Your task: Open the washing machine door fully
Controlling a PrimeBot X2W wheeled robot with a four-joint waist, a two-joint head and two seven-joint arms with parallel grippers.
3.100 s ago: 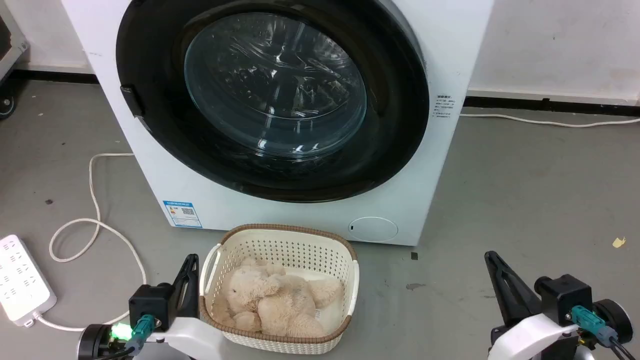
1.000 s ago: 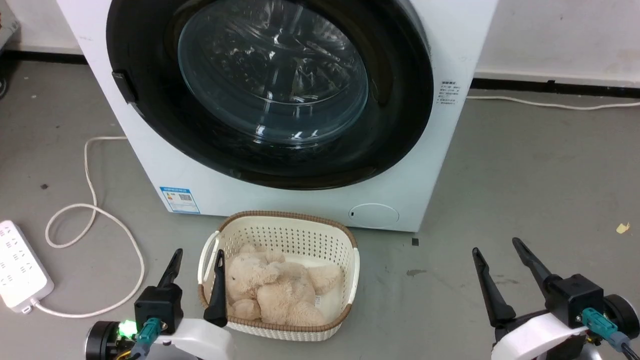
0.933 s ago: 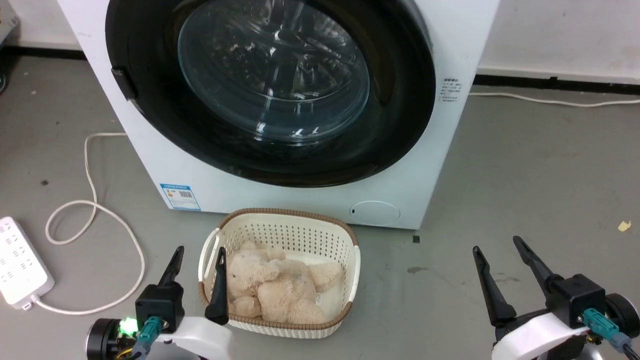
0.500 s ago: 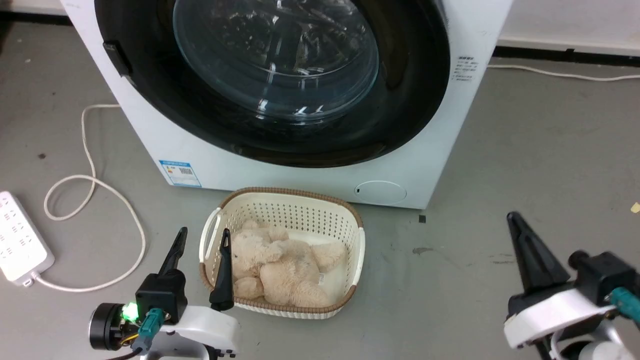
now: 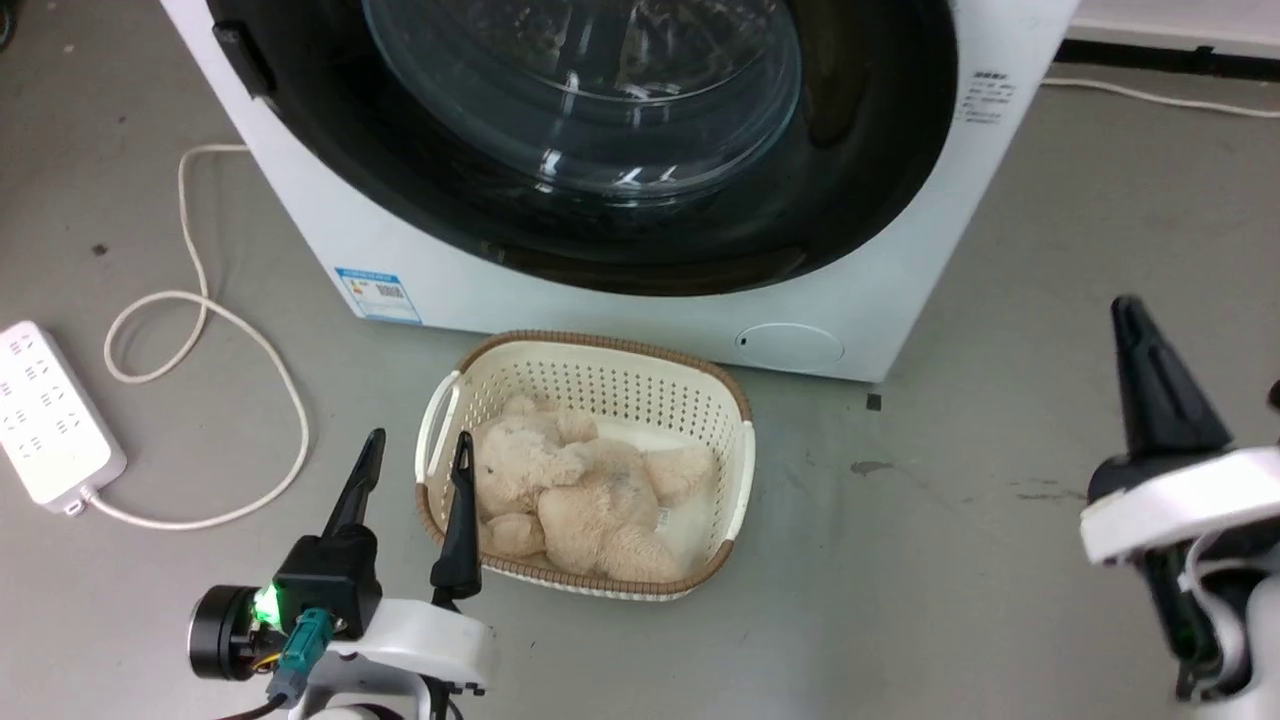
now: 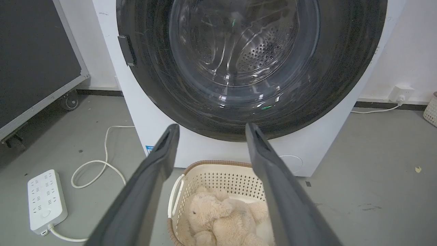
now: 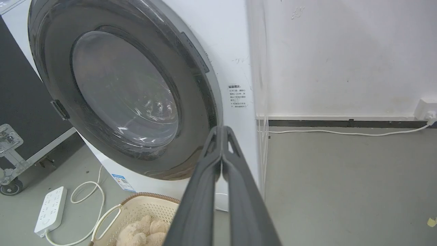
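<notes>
The large round black-rimmed washing machine door (image 5: 640,235) with its clear glass bowl sits shut against the big white front-loading washing machine (image 5: 620,310), far centre. The right hand (image 5: 1127,305), fingers spread a second ago, now has them pressed together on nothing and stands raised at the machine's right corner. The left hand (image 5: 419,437) stays spread, low beside the cream perforated basket (image 5: 600,350). The small black handle tab (image 5: 243,58) on the door's left edge is untouched, so opening has probably not begun.
</notes>
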